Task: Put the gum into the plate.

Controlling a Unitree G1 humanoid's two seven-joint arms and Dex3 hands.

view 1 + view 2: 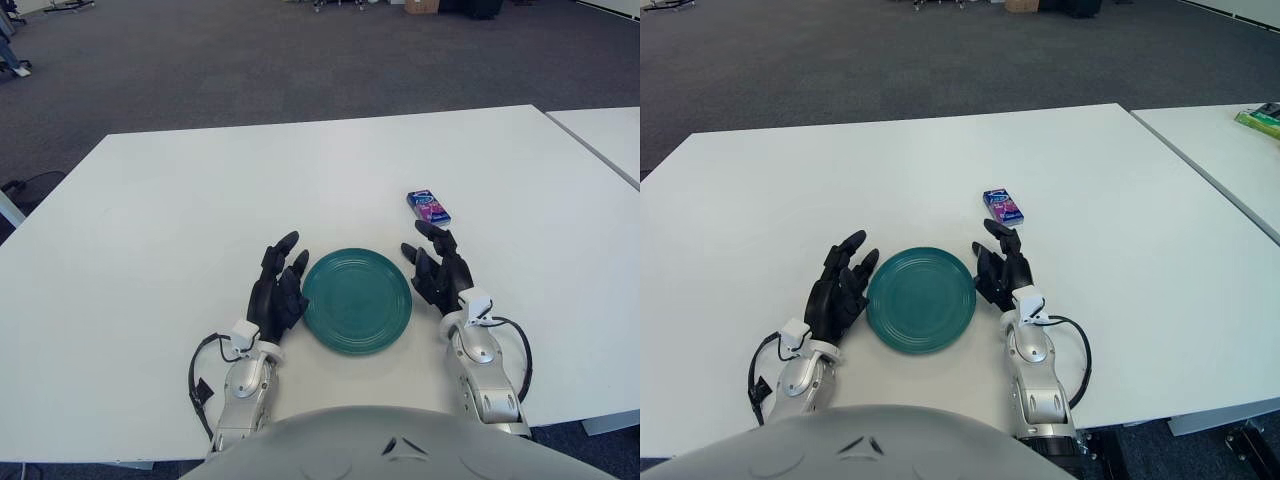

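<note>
A small blue and purple gum box [428, 208] lies flat on the white table, to the right of and beyond the teal plate [356, 300]. The plate is empty. My right hand [436, 266] rests on the table just right of the plate, fingers spread and empty, its fingertips a few centimetres short of the gum. My left hand [280, 284] rests at the plate's left rim, fingers relaxed and empty. The gum also shows in the right eye view [1003, 206].
The white table [200, 220] spreads wide on all sides. A second white table [1230, 150] stands to the right across a narrow gap, with a green item [1262, 119] on it. Grey carpet lies beyond.
</note>
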